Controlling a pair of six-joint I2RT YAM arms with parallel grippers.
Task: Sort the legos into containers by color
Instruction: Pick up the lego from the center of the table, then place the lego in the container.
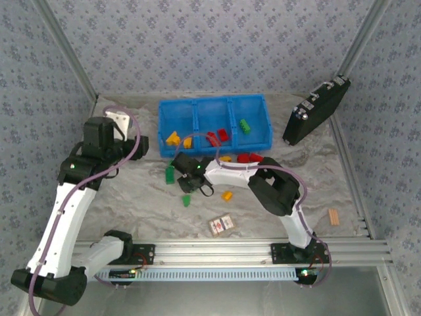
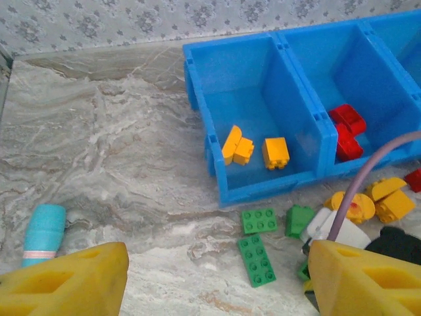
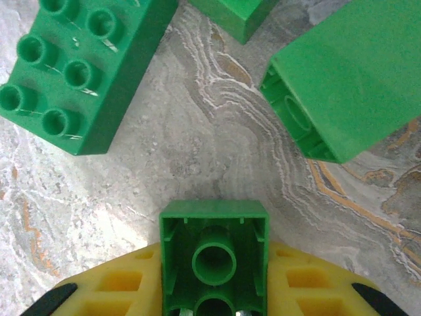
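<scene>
We see the right hand (image 3: 214,266) clamped on a small green brick (image 3: 214,240). Its yellow pads (image 3: 118,289) press both sides, and the hollow underside faces the wrist camera. We can't tell if the brick is off the desk (image 3: 197,131).

Close around it on the desk:
- a long green brick (image 3: 72,66), studs up, to the left
- a tipped green brick (image 3: 348,72) on its side, to the right
- another green piece (image 3: 233,12) cut off at the top edge

None of them touch the held brick.

From above, that hand sits low in front of the bin (image 1: 210,101), near its left compartment.

Left hand (image 2: 217,253): fingers (image 2: 72,283) apart, nothing between them. It hangs over bare desk, front-left of the bin.

Bin as we read it:
- left compartment: yellow bricks (image 2: 240,150)
- middle compartment: red bricks (image 2: 346,128)
- right compartment: one sorted green brick (image 1: 245,125)

Loose on the desk in front of the bin we see more greens (image 2: 258,220), a yellow cluster (image 2: 388,197) and loose reds (image 1: 248,158) near the front wall. A lone yellow (image 1: 227,195) and a lone green (image 1: 186,199) lie nearer the arm bases.

Other stuff:
- card box (image 1: 222,224) near the front edge
- black device (image 1: 316,110) leaning at the far right
- wood block (image 1: 334,216) at the right edge
- cyan roll (image 2: 45,232) lying well below the left finger
</scene>
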